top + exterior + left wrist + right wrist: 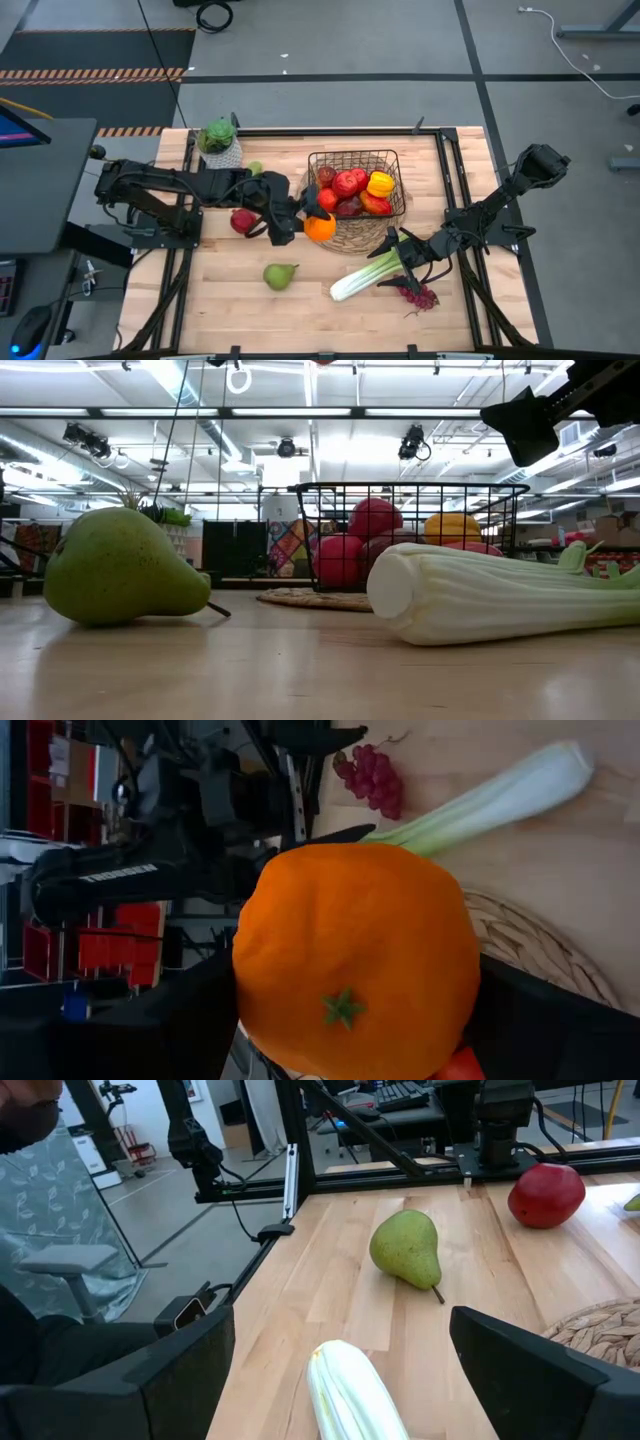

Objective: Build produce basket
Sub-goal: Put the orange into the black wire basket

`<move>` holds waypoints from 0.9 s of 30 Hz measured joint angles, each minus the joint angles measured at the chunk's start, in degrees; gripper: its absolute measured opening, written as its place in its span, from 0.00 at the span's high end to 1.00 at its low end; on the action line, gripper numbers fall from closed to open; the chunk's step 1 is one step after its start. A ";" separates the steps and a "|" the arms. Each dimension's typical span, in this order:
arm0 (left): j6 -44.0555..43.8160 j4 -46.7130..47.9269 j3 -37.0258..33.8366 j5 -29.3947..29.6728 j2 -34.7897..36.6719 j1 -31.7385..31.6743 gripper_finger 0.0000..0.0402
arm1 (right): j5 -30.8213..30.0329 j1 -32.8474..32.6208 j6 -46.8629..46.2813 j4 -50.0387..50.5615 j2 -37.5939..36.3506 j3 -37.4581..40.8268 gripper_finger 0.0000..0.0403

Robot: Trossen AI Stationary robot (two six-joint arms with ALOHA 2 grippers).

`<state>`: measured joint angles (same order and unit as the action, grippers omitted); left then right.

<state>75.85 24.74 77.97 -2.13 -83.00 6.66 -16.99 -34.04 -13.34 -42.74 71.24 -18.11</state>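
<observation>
At the basket's left rim, over the mat:
Left gripper (312, 222): fingers clamped on either side of the orange, held just beside the basket's near-left corner.
Orange (352, 960): fills the left wrist view, green stem star facing the camera, dark fingers (560, 1020) pressed against both its flanks.
Basket (392, 158): black wire mesh, sitting on the round woven mat (350, 240); inside lie red apples (345, 184), a yellow pepper (380, 184) and a red-orange piece at the right side.
Right gripper (408, 256): jaws spread wide, poised over the leafy end of the celery, not closed on it.
Celery (366, 274): lying flat on the table in front of the mat, pale cut end pointing toward the front edge.
Grapes (420, 294): purple bunch on the table just beside the celery's leafy end.
Green pear (280, 275): on its side, left of the celery, well apart from it.
Red apple (242, 221): on the table left of the left gripper.
Second pear (255, 168): pale green, partly hidden behind the left arm.
Potted plant (218, 140): at the back-left corner of the table (230, 310).
</observation>
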 joint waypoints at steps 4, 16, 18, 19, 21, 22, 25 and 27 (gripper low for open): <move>-1.89 -0.54 0.00 -0.02 0.00 0.01 0.19 | 0.00 0.00 0.01 0.00 0.00 0.00 0.07; -22.96 -1.60 0.00 -3.96 -1.07 -0.11 0.19 | 0.00 0.00 0.02 -0.02 0.01 0.00 0.07; -28.56 -1.27 -0.02 -5.10 -1.38 -0.09 0.19 | 0.00 0.00 0.04 -0.13 0.00 0.00 0.07; -31.29 -1.81 -0.02 -5.57 -1.80 -0.09 0.19 | 0.00 0.00 0.03 -0.14 0.00 0.00 0.07; -36.40 -2.53 -0.01 -5.68 -2.40 -0.09 0.19 | 0.00 0.00 0.07 -0.23 0.02 0.01 0.07; -39.26 -2.89 -0.07 -5.72 -2.83 -0.09 0.19 | 0.00 0.00 0.10 -0.45 0.02 0.02 0.07; -48.54 -5.48 0.00 -5.73 -4.36 -0.10 0.19 | -0.02 0.00 0.28 -0.78 0.02 0.02 0.07; -54.02 -7.48 -0.02 -5.77 -5.69 -0.09 0.19 | 0.00 -0.01 0.30 -0.98 0.02 0.00 0.07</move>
<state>21.83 17.27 77.95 -7.90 -88.69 6.57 -16.99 -34.05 -13.05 -43.72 71.26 -18.11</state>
